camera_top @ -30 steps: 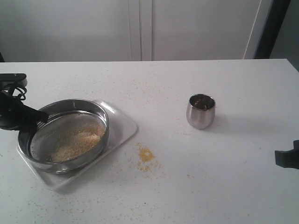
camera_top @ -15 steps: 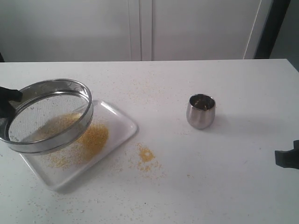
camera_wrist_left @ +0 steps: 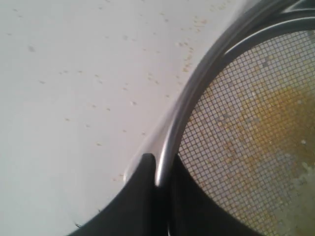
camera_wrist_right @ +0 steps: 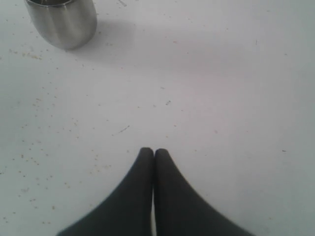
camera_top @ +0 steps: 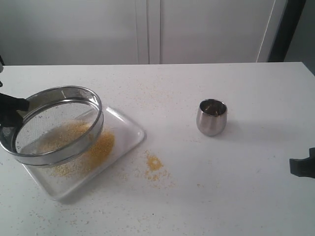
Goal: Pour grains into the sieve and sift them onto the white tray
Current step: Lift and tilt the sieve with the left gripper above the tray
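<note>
My left gripper [camera_top: 19, 104] is shut on the rim of the sieve [camera_top: 54, 160] and holds it tilted above the white tray [camera_top: 133, 129] at the left of the table. A patch of golden grains [camera_top: 102, 142] lies on the tray, partly seen through the mesh. In the left wrist view the gripper [camera_wrist_left: 158, 164] pinches the steel rim of the sieve [camera_wrist_left: 197, 83], one finger on each side of it. Golden grains [camera_wrist_left: 280, 110] show through the mesh there. My right gripper [camera_wrist_right: 153, 151] is shut on nothing, above the table's right edge [camera_top: 302, 167].
A small rounded steel cup [camera_top: 211, 117] stands upright right of the middle, also in the right wrist view [camera_wrist_right: 61, 19]. A small spill of golden grains [camera_top: 153, 162] lies on the table between tray and cup. Loose granules are scattered around the tray.
The sieve, resting on the tray a second ago, has been lifted and tilted leftward, then shifted slightly right and down. Golden grains now lie exposed on the tray. The right arm has not moved.
</note>
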`<control>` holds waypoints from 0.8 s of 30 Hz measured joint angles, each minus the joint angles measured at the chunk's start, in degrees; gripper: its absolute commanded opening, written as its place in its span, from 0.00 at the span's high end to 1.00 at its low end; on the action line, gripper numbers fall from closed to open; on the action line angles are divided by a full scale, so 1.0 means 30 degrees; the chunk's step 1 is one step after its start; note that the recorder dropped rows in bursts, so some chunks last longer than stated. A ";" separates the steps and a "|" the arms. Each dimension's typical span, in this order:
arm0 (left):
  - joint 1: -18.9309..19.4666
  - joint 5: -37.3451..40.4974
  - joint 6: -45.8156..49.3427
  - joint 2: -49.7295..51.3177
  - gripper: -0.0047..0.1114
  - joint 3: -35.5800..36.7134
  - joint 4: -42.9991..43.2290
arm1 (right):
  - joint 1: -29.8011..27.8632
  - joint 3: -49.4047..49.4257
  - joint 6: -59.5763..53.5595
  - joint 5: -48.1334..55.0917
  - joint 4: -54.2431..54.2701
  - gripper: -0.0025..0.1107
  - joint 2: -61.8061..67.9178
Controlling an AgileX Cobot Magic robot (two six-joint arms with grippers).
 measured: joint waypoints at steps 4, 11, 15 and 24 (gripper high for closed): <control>-0.0828 -0.0207 0.0496 0.0000 0.96 0.0000 -0.0041 | 0.0000 0.0000 0.0000 0.0000 0.0000 0.98 0.0000; -0.1073 0.0005 -0.0276 0.0012 0.96 0.0000 0.1011 | 0.0000 0.0000 0.0000 0.0000 0.0000 0.98 0.0000; -0.0137 -0.0792 -0.1093 0.0012 0.96 0.0000 0.0862 | 0.0000 0.0000 0.0000 0.0000 0.0000 0.98 0.0000; -0.2009 0.0317 0.1447 0.0012 0.96 0.0000 -0.0470 | 0.0000 0.0000 0.0000 0.0000 0.0000 0.98 0.0000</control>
